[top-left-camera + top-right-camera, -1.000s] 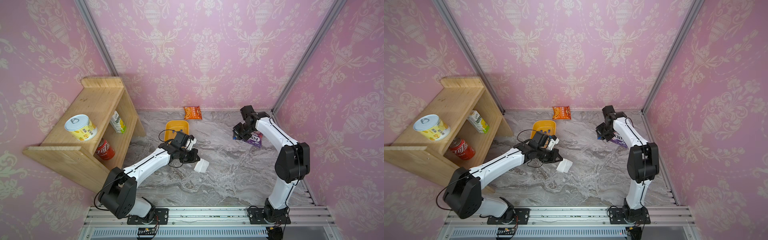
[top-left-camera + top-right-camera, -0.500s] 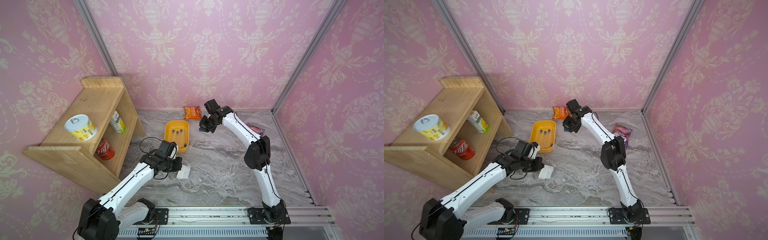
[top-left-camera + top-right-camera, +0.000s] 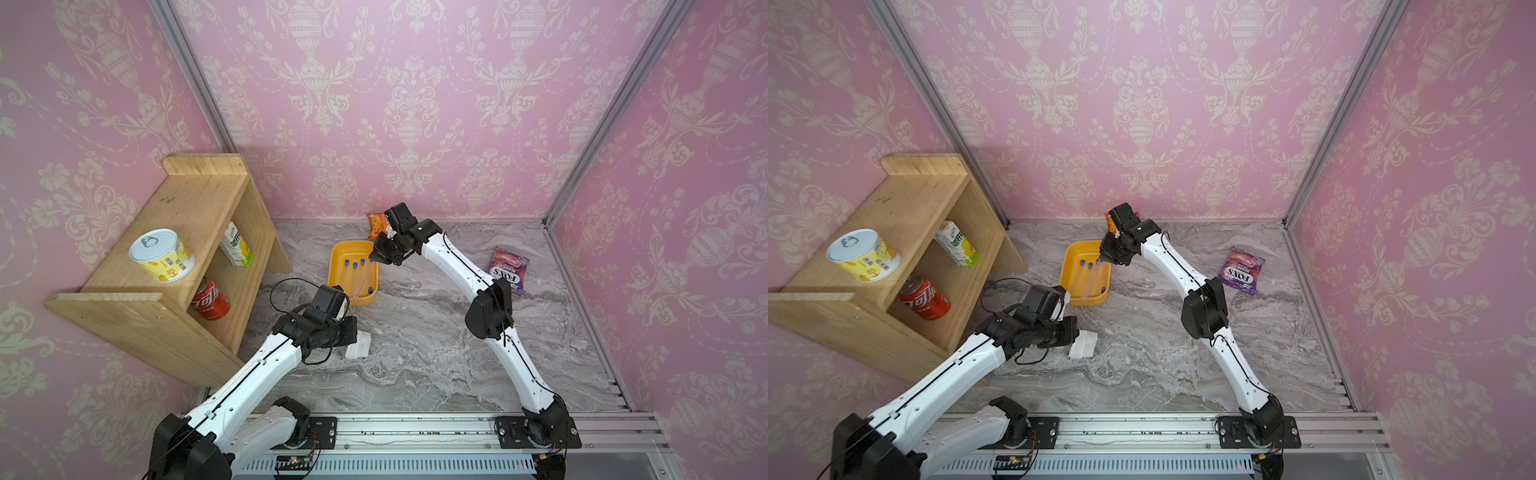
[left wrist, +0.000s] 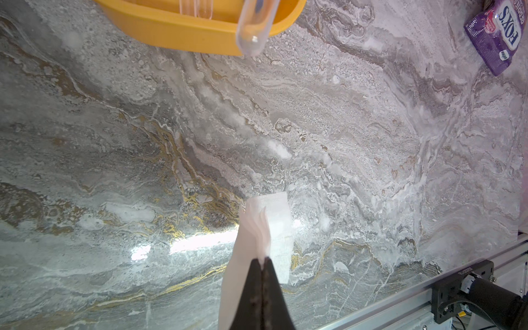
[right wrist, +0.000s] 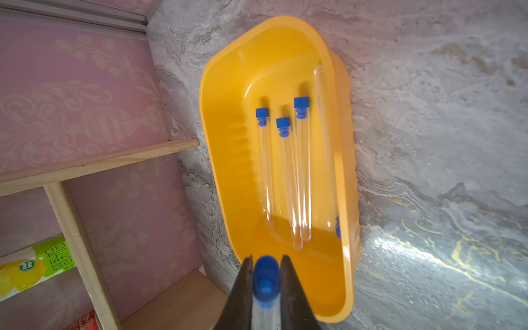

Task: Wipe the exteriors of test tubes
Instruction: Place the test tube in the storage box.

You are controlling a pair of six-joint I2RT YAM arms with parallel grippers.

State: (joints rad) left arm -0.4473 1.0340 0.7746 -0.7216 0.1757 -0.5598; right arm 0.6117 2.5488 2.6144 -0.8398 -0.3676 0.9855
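Note:
A yellow tray (image 3: 351, 247) (image 3: 1077, 249) (image 5: 228, 120) lies on the marble table in both top views and holds several clear test tubes (image 3: 357, 278) (image 3: 1092, 278) (image 5: 303, 171) with blue caps. My right gripper (image 3: 376, 258) (image 3: 1104, 258) (image 5: 266, 263) hovers over the tray's far right corner, shut on another test tube (image 5: 265, 274) just behind its blue cap. My left gripper (image 3: 354, 332) (image 3: 1075, 332) (image 4: 263, 260) is near the tray's front end, shut on a white folded wipe (image 3: 359, 345) (image 3: 1084, 344) (image 4: 275, 223) that hangs down to the table. One tube's (image 4: 251, 37) round end juts over the tray's rim.
A wooden shelf (image 3: 199, 195) at the left carries a tin (image 3: 162, 254), a carton (image 3: 236, 245) and a cola can (image 3: 210, 300). An orange snack packet (image 3: 376, 224) lies by the back wall, a purple candy bag (image 3: 508, 268) (image 4: 497, 34) at the right. The metal rail (image 3: 415, 430) runs along the front.
My right gripper has swung from the purple bag's side leftward to the tray's far corner. My left gripper has drawn back from the tray toward the front left with the wipe.

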